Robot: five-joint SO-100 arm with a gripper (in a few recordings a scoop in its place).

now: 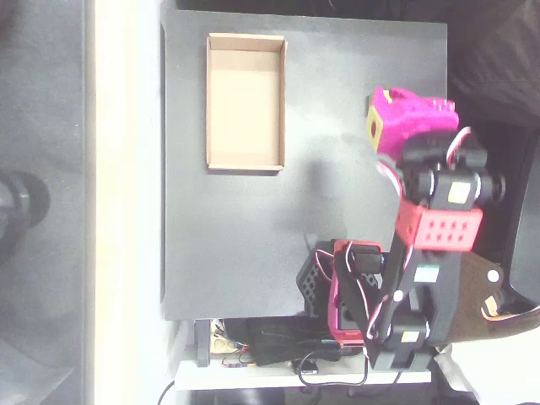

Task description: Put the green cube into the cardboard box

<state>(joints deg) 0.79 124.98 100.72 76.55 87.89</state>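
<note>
Overhead view. The magenta gripper (396, 118) sits at the right side of the dark surface (236, 236), folded in close above the arm's black and red links. A yellow-green square face with a dark hole shows on its left end; that face belongs to the gripper itself. The fingers are hidden under the magenta body, so I cannot tell whether they are apart or together, or whether anything is held between them.

The arm (430, 228) runs down the right side of the picture: black servo blocks, a red perforated bracket, then the base near the surface's lower right corner, with white and red wires looping along it. A tangle of cables and small electronics lies just below the surface's lower edge.

The cardboard box (245, 160) lies at the upper left of the surface, well apart from the gripper, long side running top to bottom. Its low tan walls enclose a bare floor.
</note>
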